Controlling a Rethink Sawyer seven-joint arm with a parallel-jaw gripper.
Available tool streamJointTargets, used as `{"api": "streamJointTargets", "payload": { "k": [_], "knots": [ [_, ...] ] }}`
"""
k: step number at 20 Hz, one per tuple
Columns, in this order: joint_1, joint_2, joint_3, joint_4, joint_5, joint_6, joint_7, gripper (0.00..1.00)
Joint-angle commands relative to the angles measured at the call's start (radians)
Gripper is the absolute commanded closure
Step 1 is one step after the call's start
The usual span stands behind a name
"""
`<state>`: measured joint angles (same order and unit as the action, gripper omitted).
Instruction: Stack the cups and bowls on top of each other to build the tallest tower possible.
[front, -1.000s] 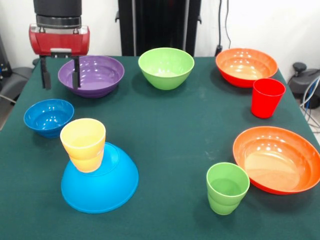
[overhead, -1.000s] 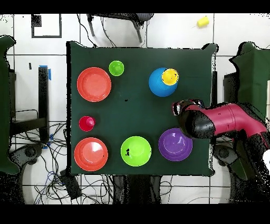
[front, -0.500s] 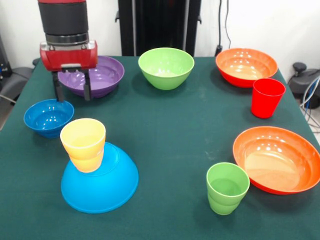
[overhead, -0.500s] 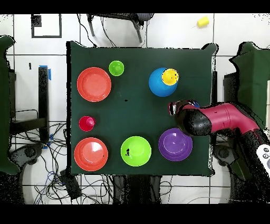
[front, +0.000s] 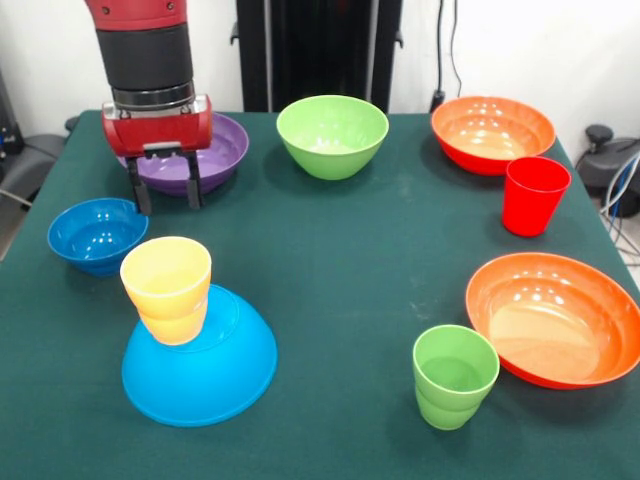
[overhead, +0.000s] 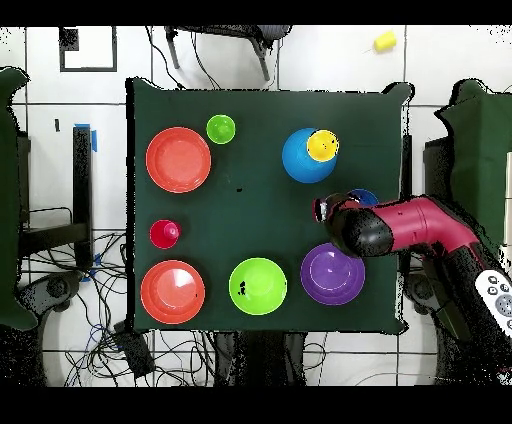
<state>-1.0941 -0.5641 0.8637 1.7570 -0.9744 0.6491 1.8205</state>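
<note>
A large light-blue bowl (front: 205, 365) (overhead: 298, 160) lies upside down with a yellow cup (front: 166, 288) (overhead: 322, 145) standing on it, mouth up and off-centre. My gripper (front: 168, 203) (overhead: 321, 210) is open and empty. It hangs over the cloth in front of the purple bowl (front: 218, 148) (overhead: 332, 275) and to the right of the small dark blue bowl (front: 95, 235), which the arm mostly hides in the overhead view. The green bowl (front: 332, 135), two orange bowls (front: 492, 132) (front: 555, 318), red cup (front: 534, 195) and green cup (front: 455, 376) stand apart.
The table has a dark green cloth (front: 340, 260). In the overhead view a small yellow thing (overhead: 385, 41) lies on the floor beyond the table. Cables and chairs surround the table. The robot's black pedestal (front: 320, 50) stands at the far side.
The gripper has moved from the table's left edge in the front view, rightward and lower, ending in front of the purple bowl. It stays open. The cups and bowls have not moved.
</note>
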Motion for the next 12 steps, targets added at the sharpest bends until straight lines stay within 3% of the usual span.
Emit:
{"api": "streamJointTargets", "payload": {
  "k": [1,6,12],
  "knots": [
    [0.06,0.028,-0.09,-0.056,-0.097,0.136,-0.365,0.0],
    [0.106,0.018,-0.132,-0.079,-0.131,0.2,-0.372,0.0],
    [0.128,0.007,-0.146,-0.083,-0.153,0.191,-0.368,0.0]
  ]
}}
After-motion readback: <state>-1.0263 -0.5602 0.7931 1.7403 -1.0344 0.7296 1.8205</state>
